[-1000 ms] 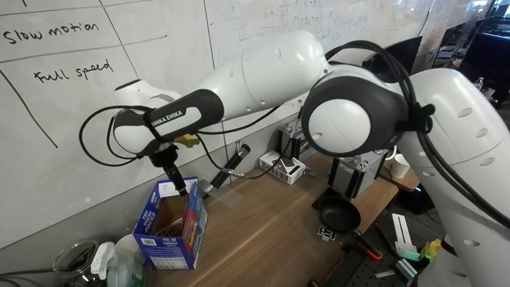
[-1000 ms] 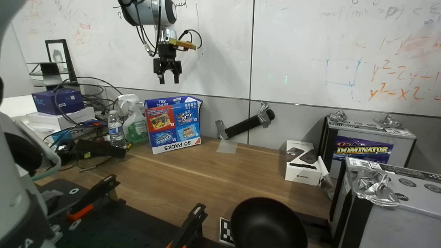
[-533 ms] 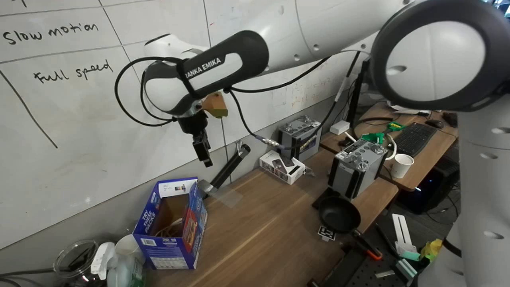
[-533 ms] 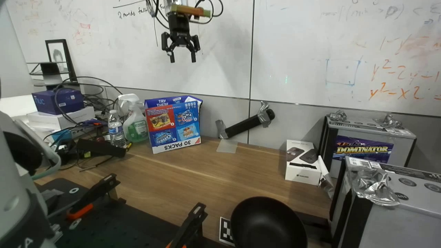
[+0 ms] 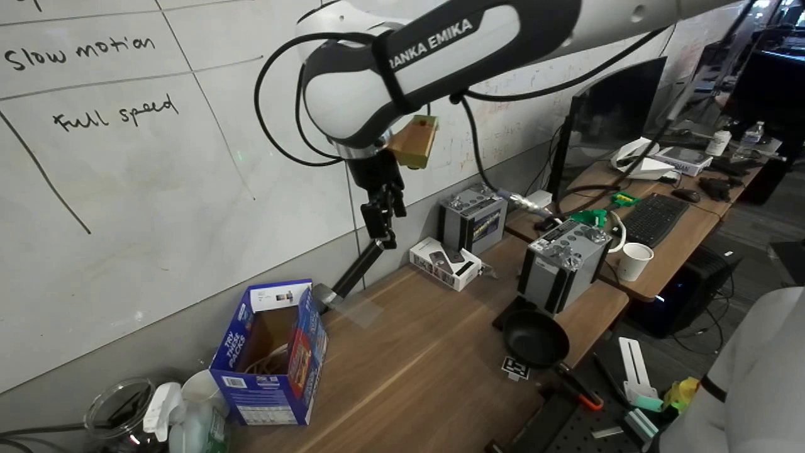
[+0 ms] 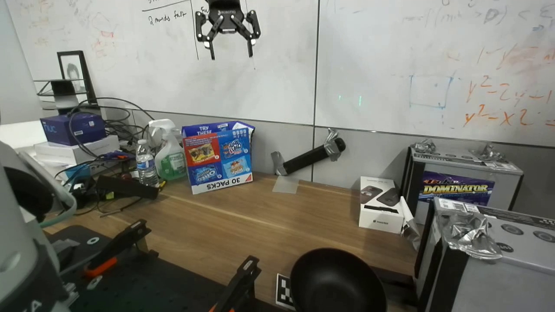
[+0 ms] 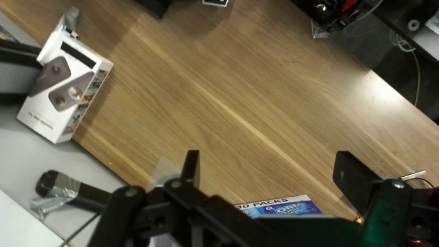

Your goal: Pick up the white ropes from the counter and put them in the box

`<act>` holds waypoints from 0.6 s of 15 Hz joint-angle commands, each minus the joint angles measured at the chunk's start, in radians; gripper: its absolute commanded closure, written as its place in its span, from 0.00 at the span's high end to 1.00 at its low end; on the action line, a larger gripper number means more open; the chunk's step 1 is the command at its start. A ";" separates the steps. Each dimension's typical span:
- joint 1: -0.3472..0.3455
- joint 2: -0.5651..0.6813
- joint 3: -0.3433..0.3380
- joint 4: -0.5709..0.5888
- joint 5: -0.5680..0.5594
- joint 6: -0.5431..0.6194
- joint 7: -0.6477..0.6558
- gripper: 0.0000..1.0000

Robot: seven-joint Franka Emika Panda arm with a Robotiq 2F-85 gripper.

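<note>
The white ropes (image 5: 269, 362) lie inside the blue box, partly hidden by its walls. They are out of view in the wrist view. The box (image 5: 264, 399) stands open-topped on the brown counter (image 5: 402, 371), against the wall. It also shows in an exterior view (image 6: 219, 160), and its lower edge shows in the wrist view (image 7: 288, 207). My gripper (image 6: 232, 57) hangs open and empty, high above the counter. In an exterior view the gripper (image 5: 385, 242) is up and to the right of the box. In the wrist view the gripper's (image 7: 267, 156) fingers stand wide apart.
A spray bottle (image 6: 170, 151) and water bottle (image 6: 146, 162) stand beside the box. A black tube (image 6: 308, 158) is taped to the wall. A white carton (image 6: 380, 206), grey batteries (image 6: 481, 251) and a black pan (image 6: 338, 281) are on the counter. Clamps (image 6: 236, 284) line its front edge.
My gripper has risen and moved away from above the box, toward the right in an exterior view. Its fingers have stayed wide open. The box and the ropes in it have not moved.
</note>
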 commanded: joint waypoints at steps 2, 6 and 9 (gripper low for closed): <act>-0.012 -0.306 -0.028 -0.264 0.069 -0.012 0.179 1.00; -0.014 -0.512 -0.065 -0.413 0.156 -0.003 0.278 1.00; -0.027 -0.592 -0.087 -0.467 0.203 0.034 0.341 1.00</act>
